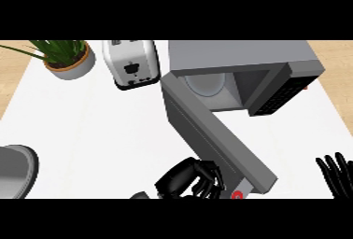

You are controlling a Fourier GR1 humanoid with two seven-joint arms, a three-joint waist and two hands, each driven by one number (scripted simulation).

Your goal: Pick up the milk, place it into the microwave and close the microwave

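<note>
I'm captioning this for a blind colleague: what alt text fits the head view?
Left hand, curled round what seems the milk, sits by the open door of the microwave on a white counter. Right hand rests open at the right edge; a toaster and plant stand at the far left.

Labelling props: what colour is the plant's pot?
The pot is light grey, seen best in the head view.

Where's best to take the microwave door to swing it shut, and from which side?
On the microwave door, grip the free end, farthest from the hinge. Come from the view's left, onto its outer face: it stands wide open.
</note>
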